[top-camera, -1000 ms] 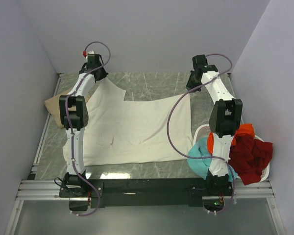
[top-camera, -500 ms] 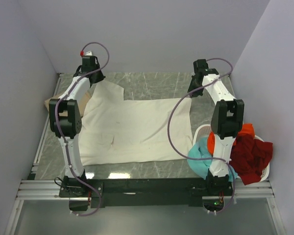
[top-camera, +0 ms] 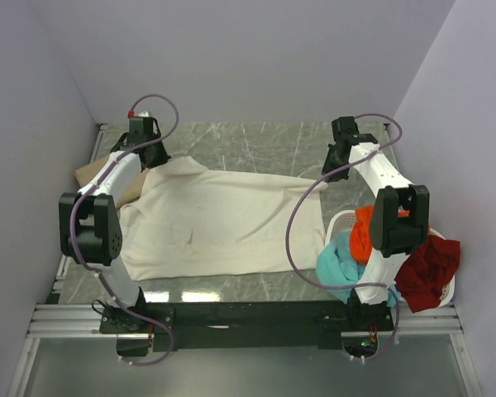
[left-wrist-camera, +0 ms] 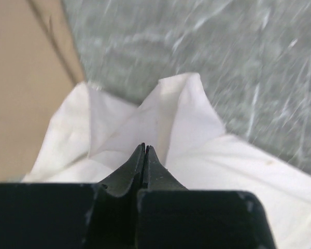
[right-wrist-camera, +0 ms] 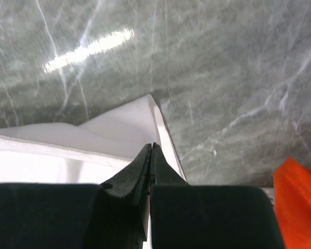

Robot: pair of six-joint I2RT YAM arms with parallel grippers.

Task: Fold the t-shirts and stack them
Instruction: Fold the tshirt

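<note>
The cream-white t-shirt [top-camera: 223,219] lies spread on the bench [top-camera: 256,145] left of the basket [top-camera: 337,220], the left pincer [left-wrist-camera: 144,148] and the right pincer [right-wrist-camera: 151,148] each clamped on a far corner, and I think a hard pull could slip the thin cloth out of either grip.

**Free room and obstacles on the worktop [top-camera: 256,141]**
Open: the bare far strip between the two arms, and the bare near strip in front of the cream shirt [top-camera: 223,219] that covers the middle. Blocked: the near right corner by the heaped basket [top-camera: 336,220]; the right side by the right arm [top-camera: 401,219] and its looping cable [top-camera: 288,230]; the left edge by the left arm [top-camera: 89,231] above a piece of tan cardboard [top-camera: 87,172]. Walls [top-camera: 256,58] close three sides.
</note>
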